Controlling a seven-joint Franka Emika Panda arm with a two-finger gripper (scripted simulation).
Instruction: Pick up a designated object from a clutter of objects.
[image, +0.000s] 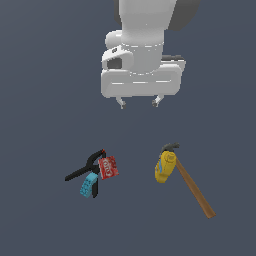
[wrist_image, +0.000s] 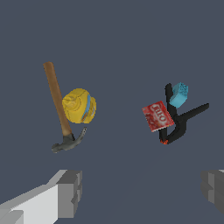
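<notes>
The black spring clamp (image: 86, 167) lies on the grey floor at the exterior view's left, its two thin handles spread and its small red tip by the red box (image: 108, 167). A cyan studded brick (image: 89, 185) lies between its handles. In the wrist view the clamp (wrist_image: 181, 123) lies beside the red box (wrist_image: 158, 116) and the cyan brick (wrist_image: 179, 95). My gripper (image: 138, 102) hangs high above the floor, between the two groups, open and empty. Its grey fingertips (wrist_image: 70, 192) show wide apart in the wrist view.
A yellow bottle (image: 165, 167) lies at the exterior view's right against a wooden-handled hammer (image: 192, 186). Both show in the wrist view, the bottle (wrist_image: 78, 105) beside the hammer (wrist_image: 57, 103).
</notes>
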